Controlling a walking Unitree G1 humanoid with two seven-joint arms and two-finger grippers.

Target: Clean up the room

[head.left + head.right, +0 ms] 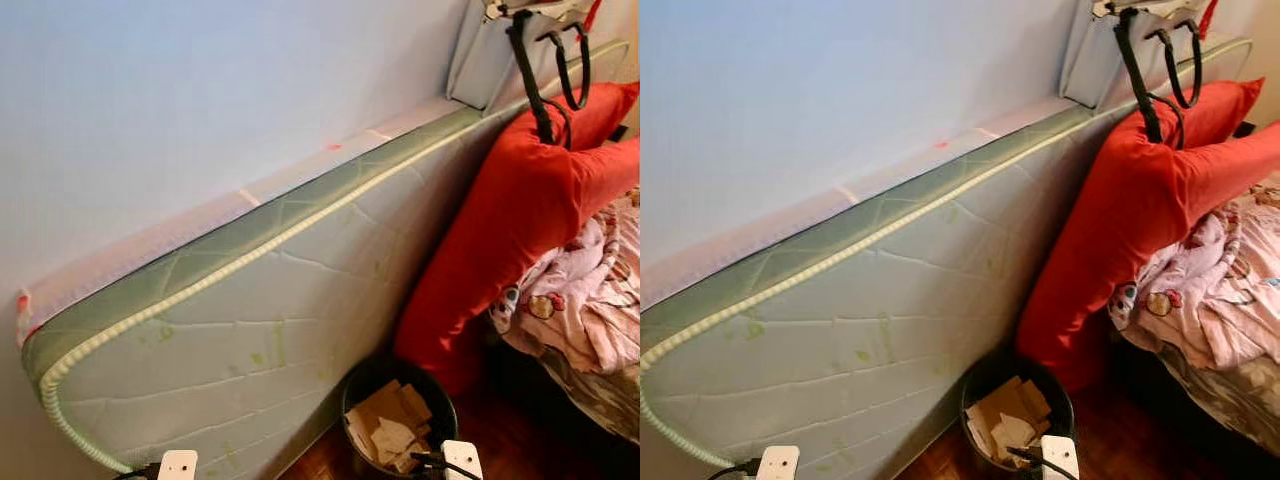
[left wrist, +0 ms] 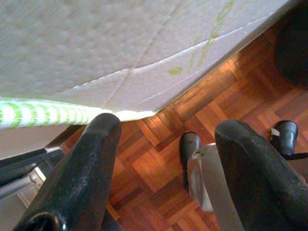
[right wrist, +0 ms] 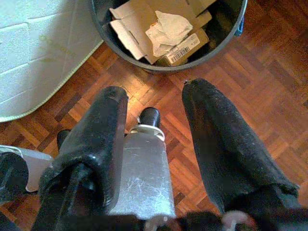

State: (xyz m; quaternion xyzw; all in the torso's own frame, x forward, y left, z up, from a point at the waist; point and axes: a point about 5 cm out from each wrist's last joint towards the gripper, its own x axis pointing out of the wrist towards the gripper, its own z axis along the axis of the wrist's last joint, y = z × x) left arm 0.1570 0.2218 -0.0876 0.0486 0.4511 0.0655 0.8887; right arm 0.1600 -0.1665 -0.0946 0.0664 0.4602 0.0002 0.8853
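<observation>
A pale quilted mattress (image 1: pixel 250 330) with green piping stands on its long edge against a light blue wall (image 1: pixel 180 90), running from the lower left of the head view up toward the upper right. A large red cushion (image 1: pixel 510 220) leans against the mattress at right of centre, with black bag straps (image 1: pixel 545 70) draped over its top near the upper right corner. Beside it, at the right edge, a pink patterned blanket (image 1: pixel 590 290) lies bunched on a bed.

At the bottom centre of the frame, a dark round waste bin (image 1: pixel 362 385) stands on the parquet floor (image 3: pixel 269 82), just beside the foot of the mattress and below the red cushion. It holds torn cardboard pieces (image 3: pixel 134 24) and crumpled paper (image 3: pixel 168 26).

The left gripper (image 2: pixel 166 139) hangs above the wood floor close to the lower edge of the mattress, its two black fingers spread apart with nothing between them. The right gripper (image 3: pixel 154 103) hangs over the floor near the rim of the bin, fingers likewise parted and empty. Below each gripper, the robot's dark feet stand on the parquet.
</observation>
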